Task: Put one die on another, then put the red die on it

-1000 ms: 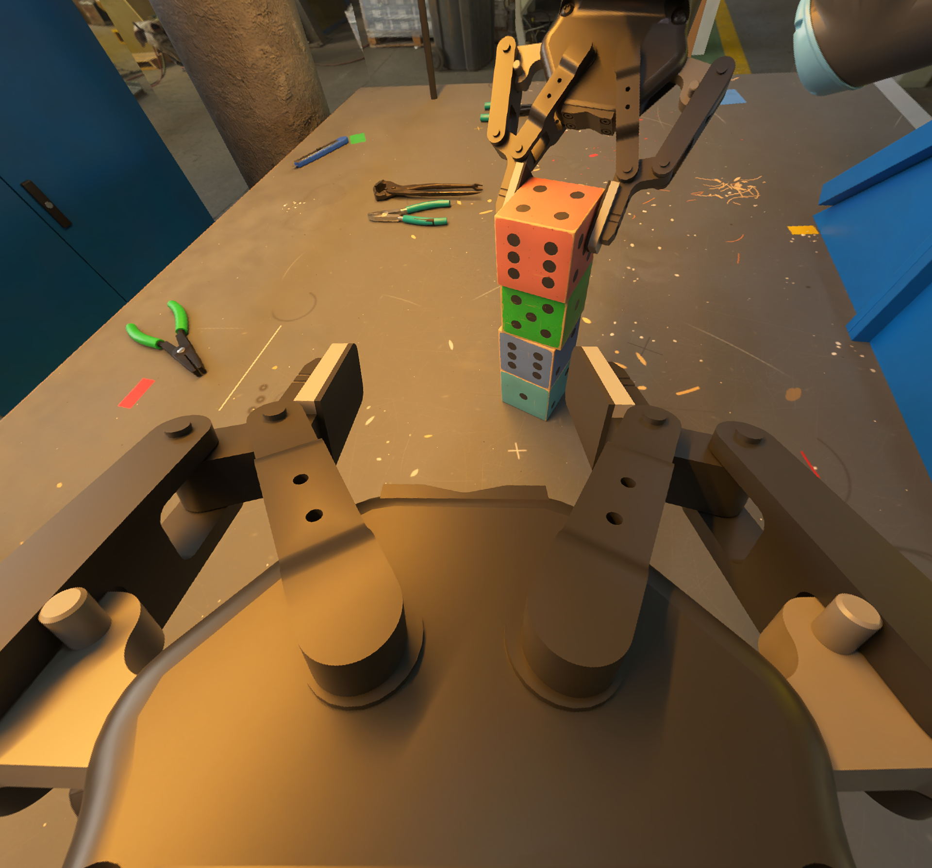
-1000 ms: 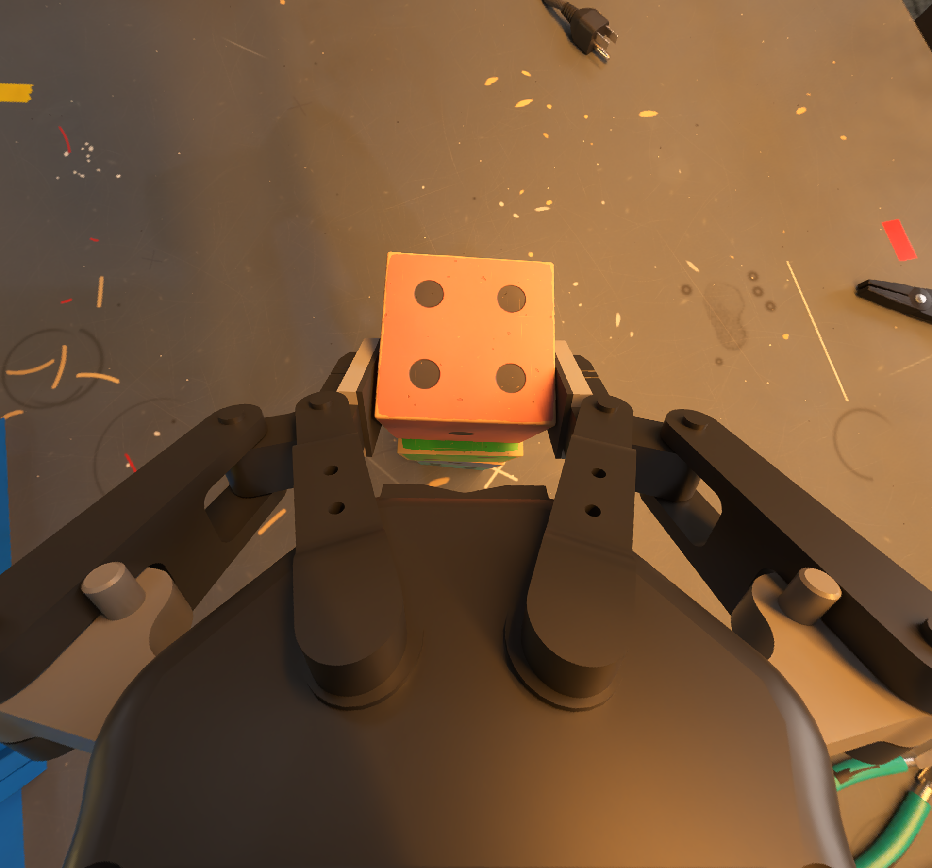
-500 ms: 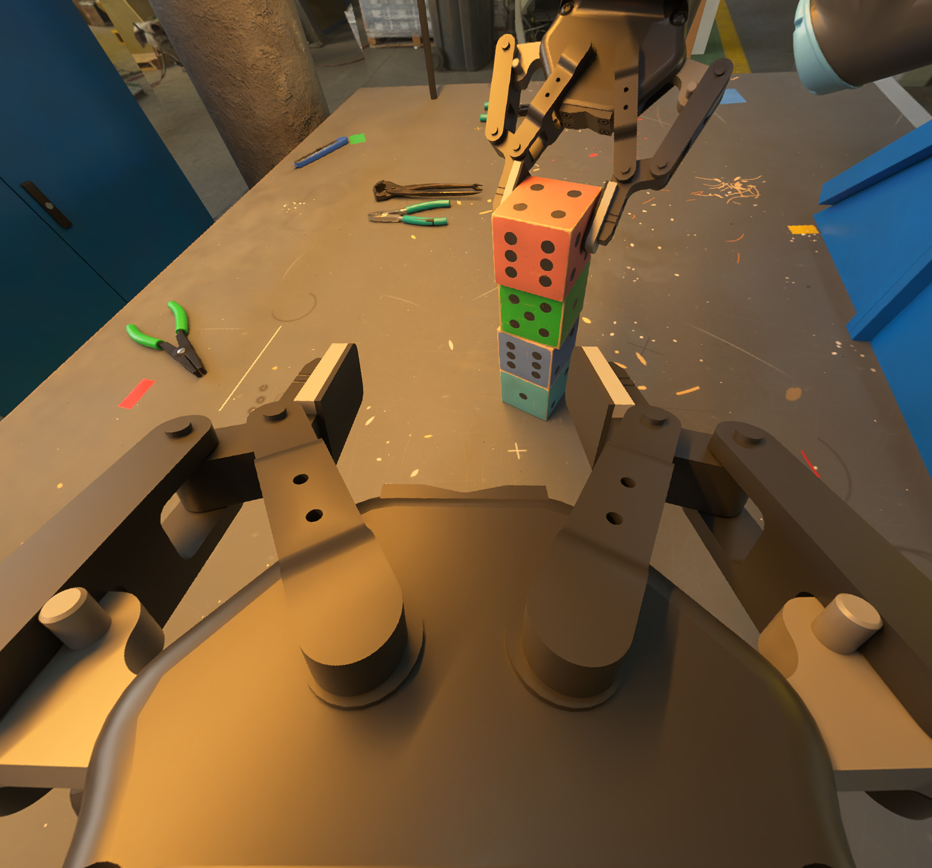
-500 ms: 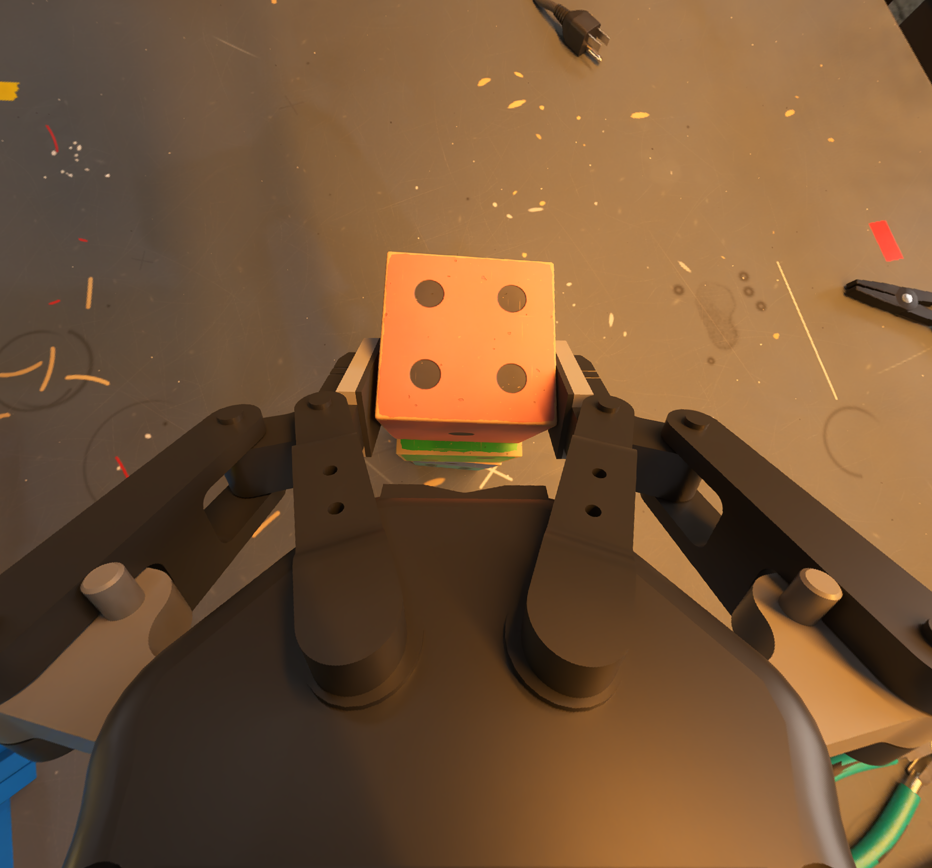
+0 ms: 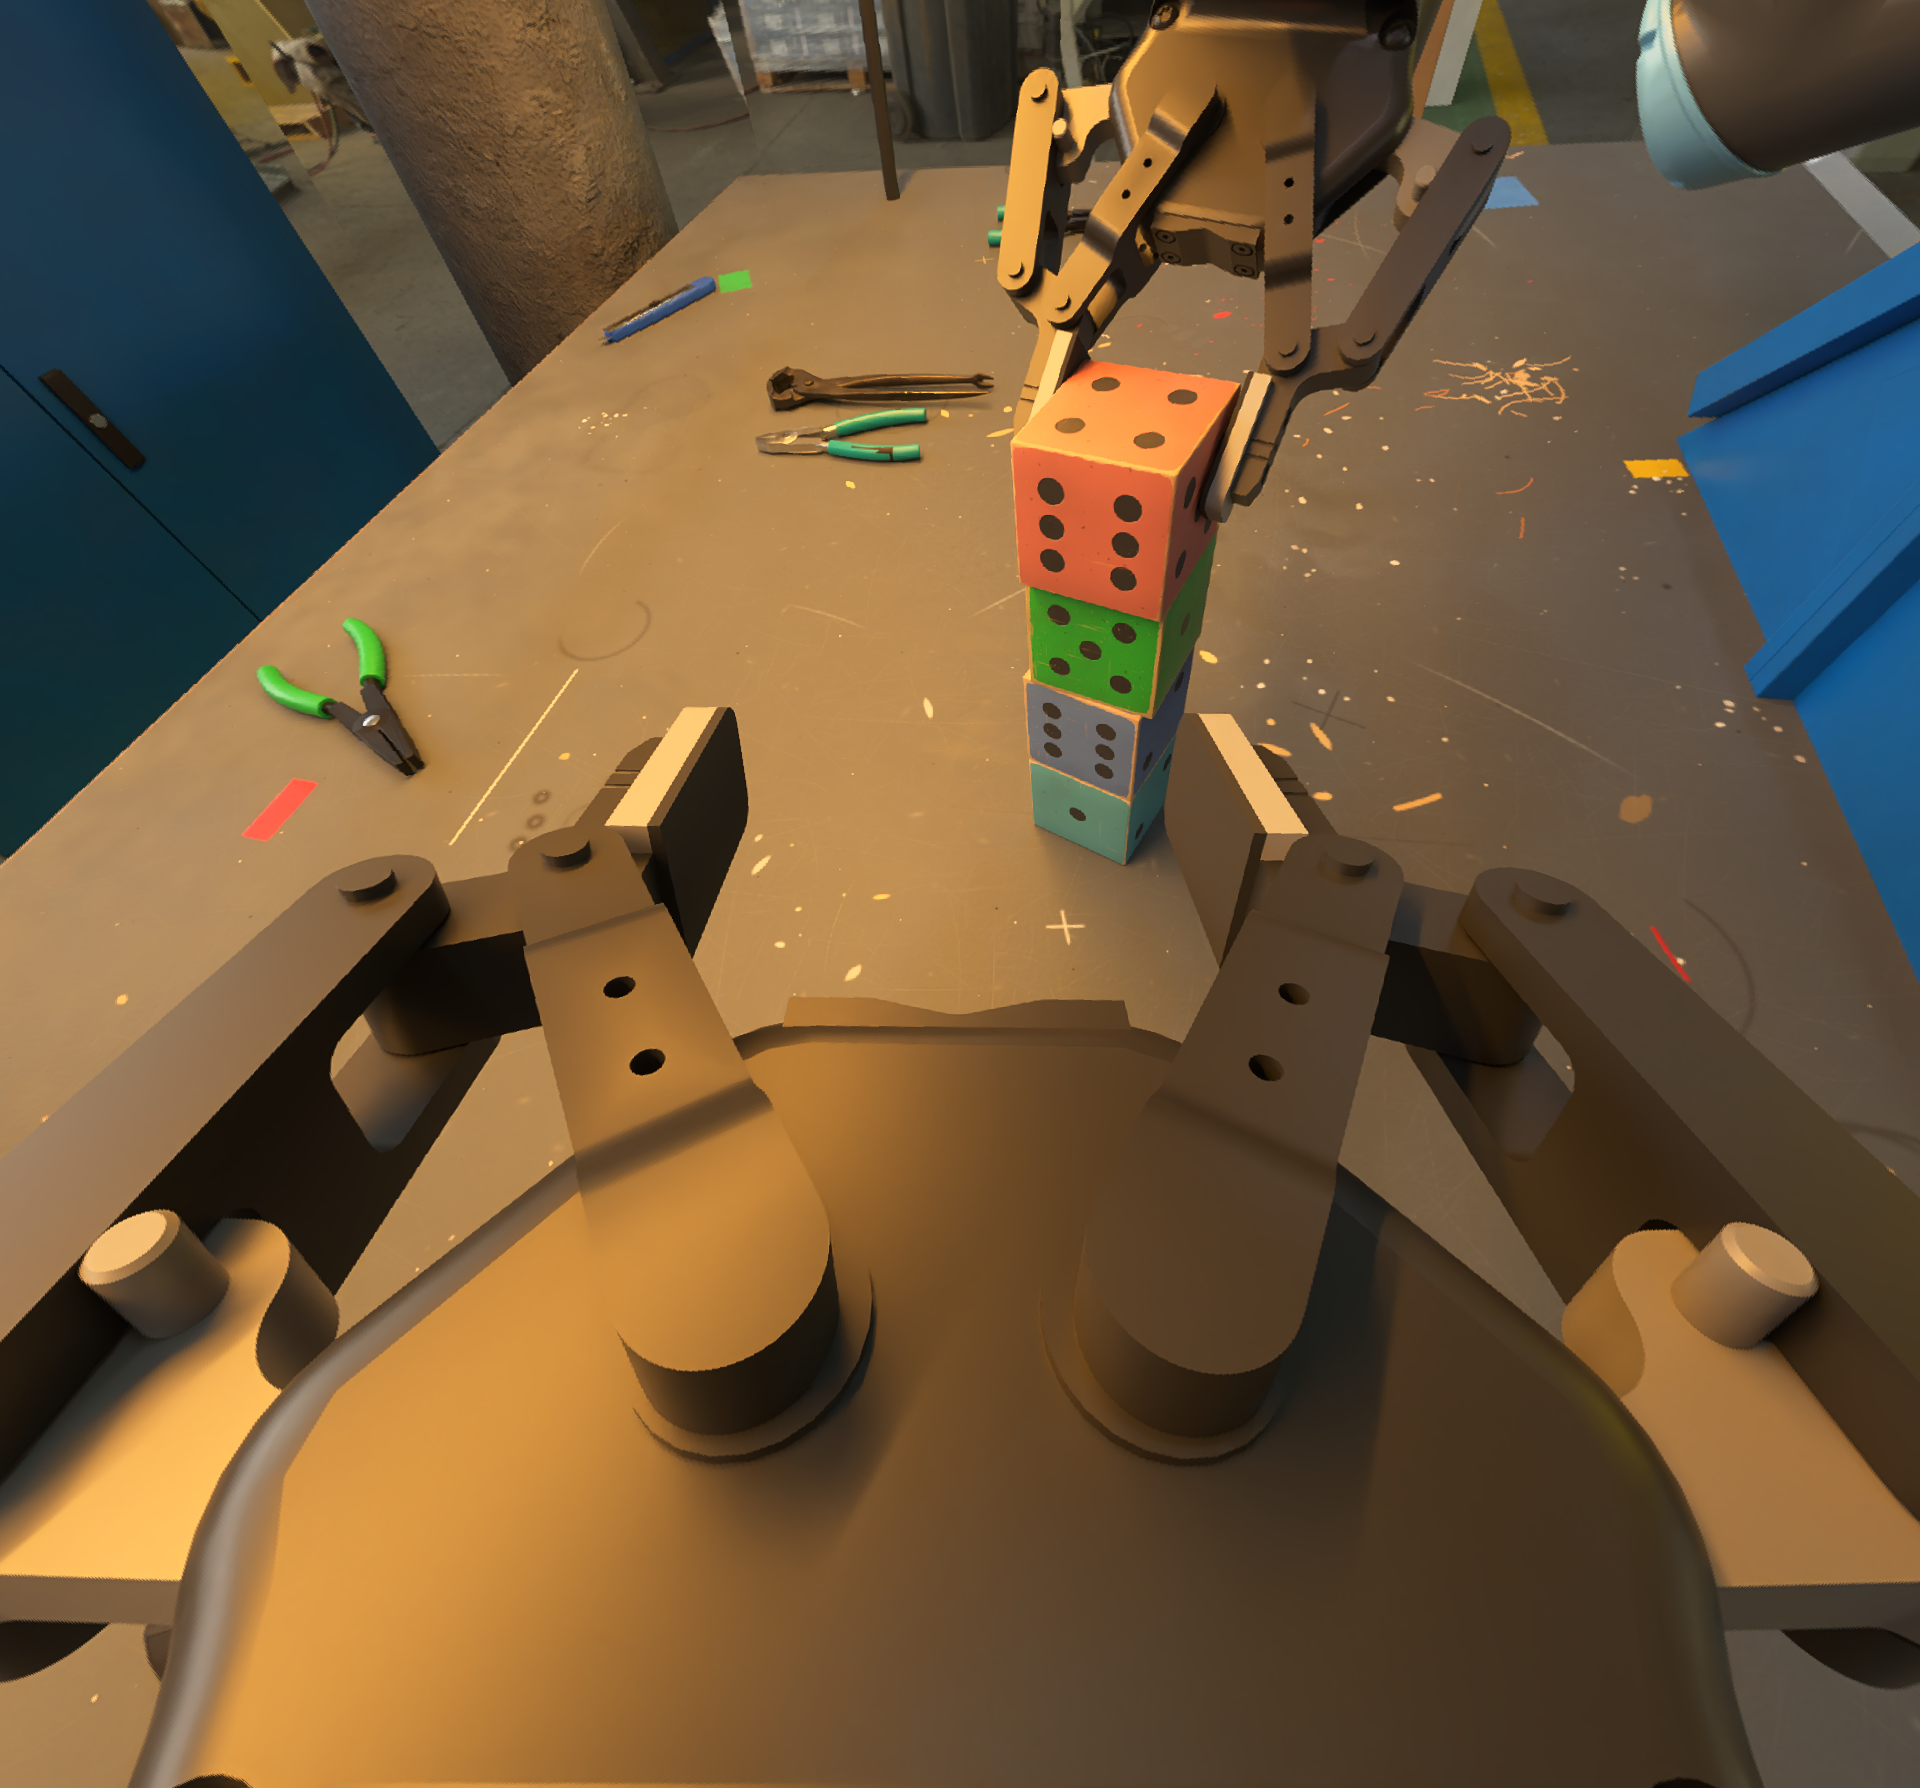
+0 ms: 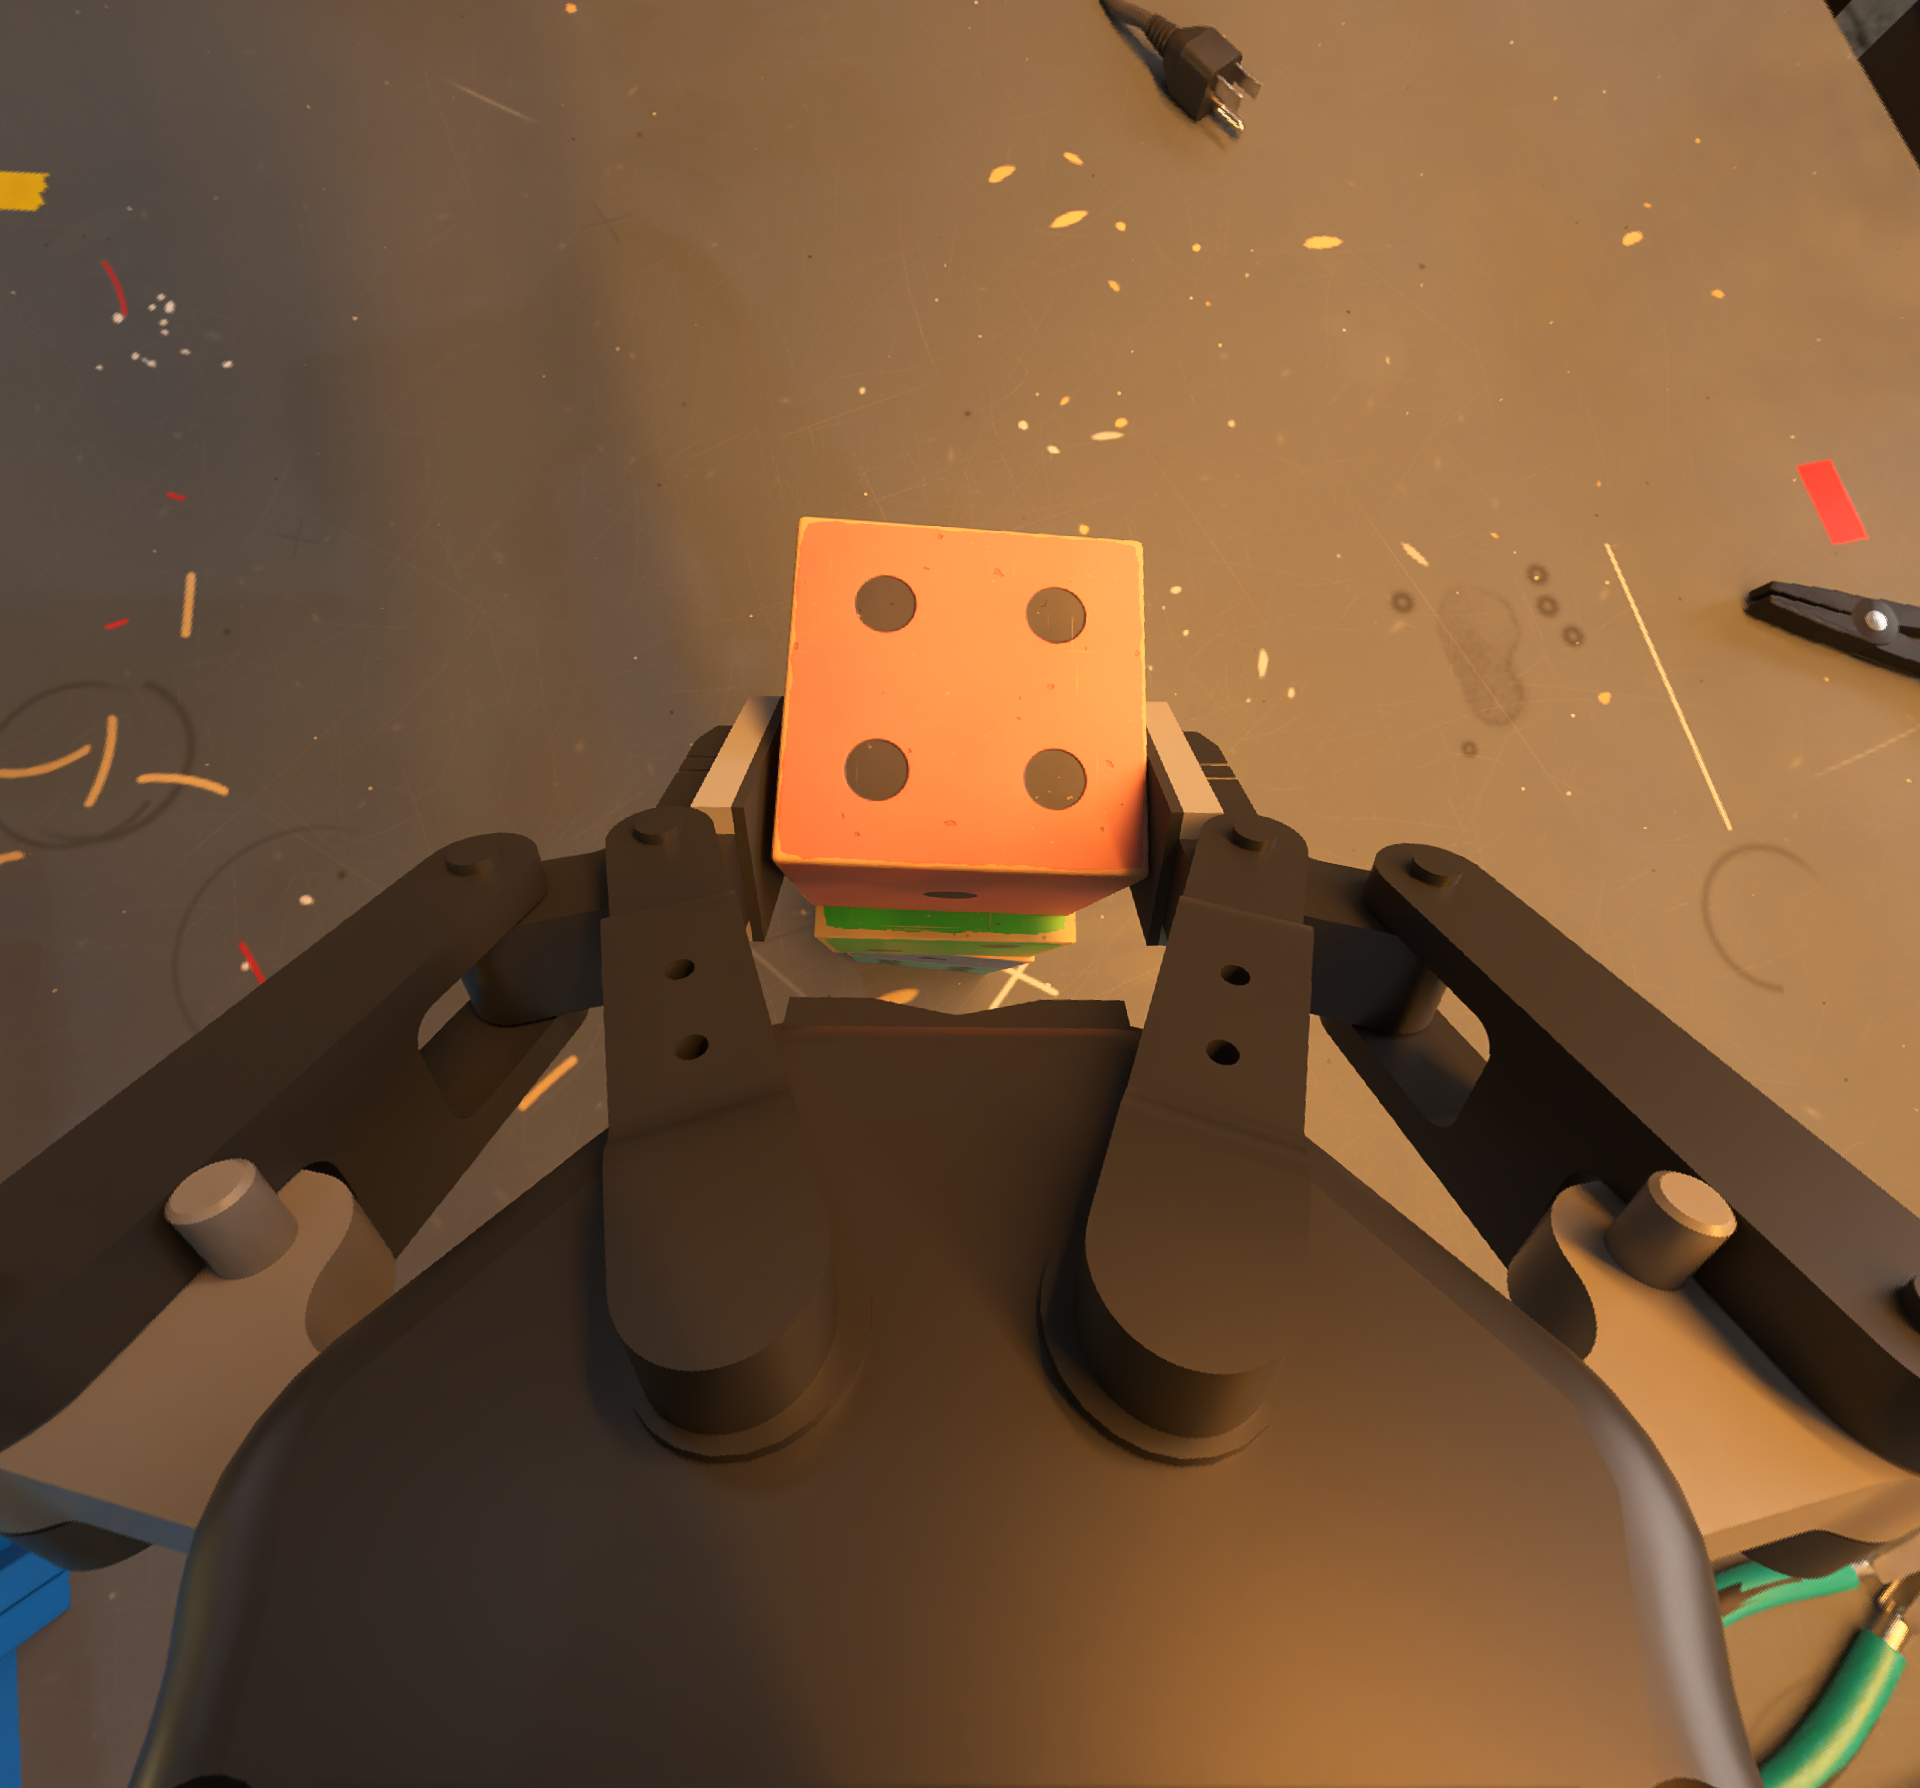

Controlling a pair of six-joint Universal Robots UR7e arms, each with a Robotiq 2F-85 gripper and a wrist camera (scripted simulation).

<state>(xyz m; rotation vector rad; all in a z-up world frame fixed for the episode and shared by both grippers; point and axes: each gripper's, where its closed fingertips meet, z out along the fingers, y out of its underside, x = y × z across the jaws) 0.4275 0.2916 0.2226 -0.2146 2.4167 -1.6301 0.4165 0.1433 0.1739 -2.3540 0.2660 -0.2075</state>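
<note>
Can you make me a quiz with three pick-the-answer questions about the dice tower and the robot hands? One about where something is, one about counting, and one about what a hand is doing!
1. Which die sits right under the red die?
A. green die
B. grey die
C. teal die

2. How many dice are in the stack?
A. two
B. three
C. four

3. What is the left gripper doing?
A. squeezing the teal die
B. open, holding nothing
C. holding pliers

Answers:
1. A: the green die touches the red one's underside.
2. C: red, green, grey die and teal die, one above another.
3. B: its fingers stand wide apart, while the right gripper grips the red die.
</note>
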